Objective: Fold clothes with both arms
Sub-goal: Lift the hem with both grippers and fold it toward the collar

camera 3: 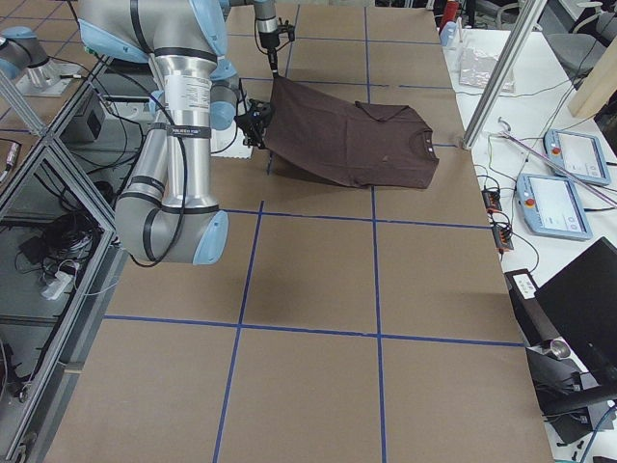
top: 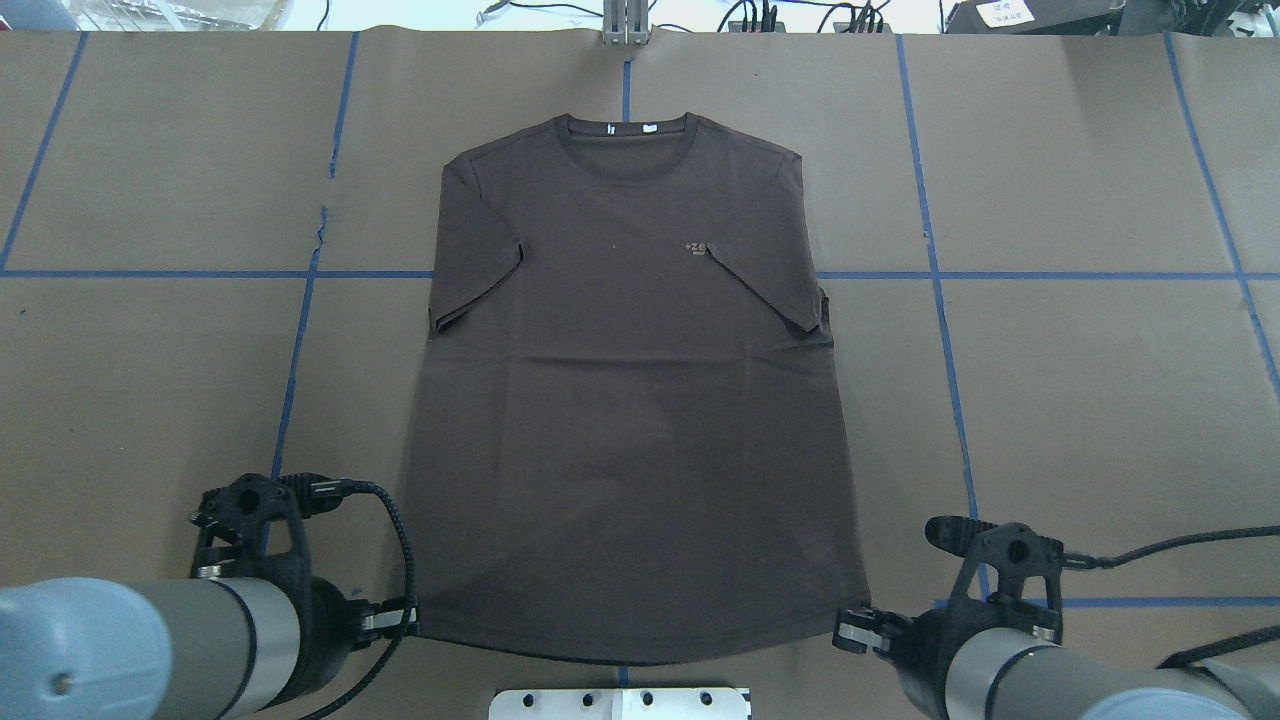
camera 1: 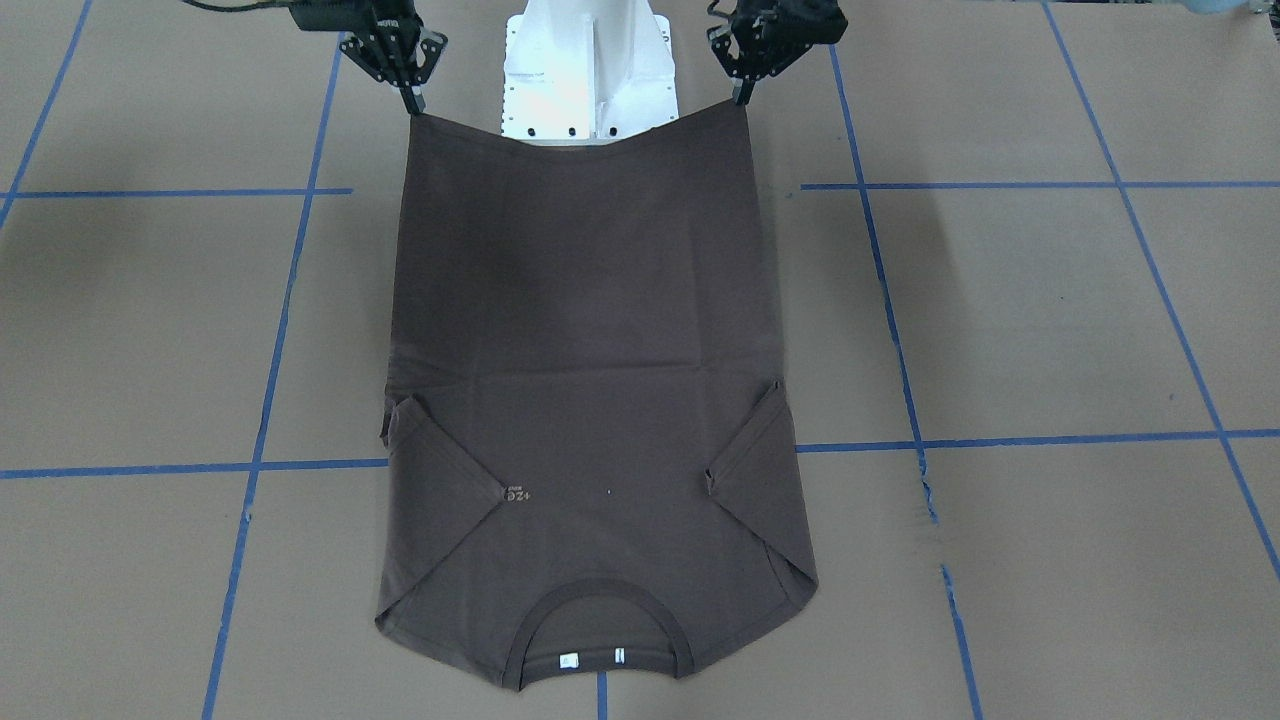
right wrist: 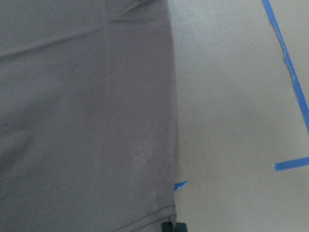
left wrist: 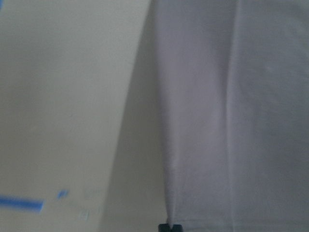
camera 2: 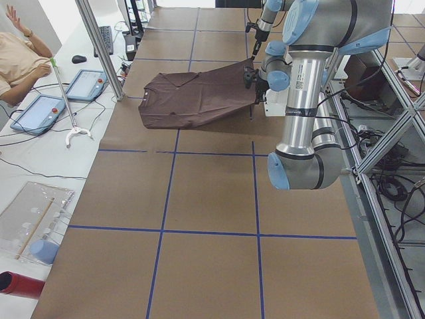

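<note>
The dark brown T-shirt [top: 630, 400] lies face up on the brown table, collar [top: 625, 130] at the far side and both sleeves folded in over the chest. My left gripper [top: 410, 622] is shut on the near left hem corner; it also shows in the front-facing view [camera 1: 742, 98]. My right gripper [top: 848, 632] is shut on the near right hem corner, also seen in the front-facing view [camera 1: 413, 105]. The hem is raised off the table and sags a little between them. The wrist views show the cloth [left wrist: 231, 121] [right wrist: 87, 121] hanging from the fingertips.
The white pedestal base [camera 1: 590, 70] stands right behind the raised hem. Blue tape lines [top: 940, 275] cross the brown table cover. A metal pole [camera 2: 99, 46] and tablets [camera 2: 36, 113] stand at the operators' side, beyond the collar.
</note>
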Action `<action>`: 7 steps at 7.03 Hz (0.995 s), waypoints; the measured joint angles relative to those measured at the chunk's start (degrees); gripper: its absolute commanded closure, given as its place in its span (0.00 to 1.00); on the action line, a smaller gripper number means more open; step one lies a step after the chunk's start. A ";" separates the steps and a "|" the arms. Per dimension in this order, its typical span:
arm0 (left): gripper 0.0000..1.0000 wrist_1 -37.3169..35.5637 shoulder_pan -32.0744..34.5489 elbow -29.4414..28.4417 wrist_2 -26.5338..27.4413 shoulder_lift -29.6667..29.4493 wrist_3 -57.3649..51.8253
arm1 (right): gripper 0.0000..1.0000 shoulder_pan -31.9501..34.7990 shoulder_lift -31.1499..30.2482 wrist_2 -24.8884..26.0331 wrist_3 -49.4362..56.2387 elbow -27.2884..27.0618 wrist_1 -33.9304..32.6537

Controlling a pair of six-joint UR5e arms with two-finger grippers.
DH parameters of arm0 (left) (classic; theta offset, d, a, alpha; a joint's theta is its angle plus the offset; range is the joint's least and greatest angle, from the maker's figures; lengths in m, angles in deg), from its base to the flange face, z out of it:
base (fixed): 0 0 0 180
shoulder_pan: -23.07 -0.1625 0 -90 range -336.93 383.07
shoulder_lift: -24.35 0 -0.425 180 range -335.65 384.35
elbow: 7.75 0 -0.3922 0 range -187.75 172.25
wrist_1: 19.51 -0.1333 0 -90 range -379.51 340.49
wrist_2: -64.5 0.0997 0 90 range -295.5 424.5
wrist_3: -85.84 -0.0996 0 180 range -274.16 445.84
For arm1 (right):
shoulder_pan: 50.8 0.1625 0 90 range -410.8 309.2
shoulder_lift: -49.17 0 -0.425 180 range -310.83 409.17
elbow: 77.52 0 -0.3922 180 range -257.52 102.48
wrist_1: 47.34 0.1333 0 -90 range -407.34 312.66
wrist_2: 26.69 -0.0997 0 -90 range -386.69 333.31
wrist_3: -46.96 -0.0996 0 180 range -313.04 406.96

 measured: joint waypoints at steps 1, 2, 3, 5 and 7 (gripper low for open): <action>1.00 -4.46 0.61 5.08 -2.45 -1.01 0.06 | 1.00 -0.91 1.12 -0.97 0.03 -6.01 -6.34; 1.00 -6.20 1.39 7.00 -3.79 -1.51 -0.03 | 1.00 -0.50 2.40 -2.11 0.07 -8.59 -9.94; 1.00 -6.81 2.47 6.81 -4.30 -2.26 -0.57 | 1.00 0.81 3.25 -2.81 0.74 -9.12 -11.81; 1.00 -7.04 8.45 2.58 -4.61 -6.44 -7.04 | 1.00 8.08 8.61 -4.37 5.15 -5.33 -12.63; 1.00 -7.05 17.35 -1.79 -6.03 -9.26 -14.68 | 1.00 21.14 16.41 -11.39 9.88 2.33 -12.44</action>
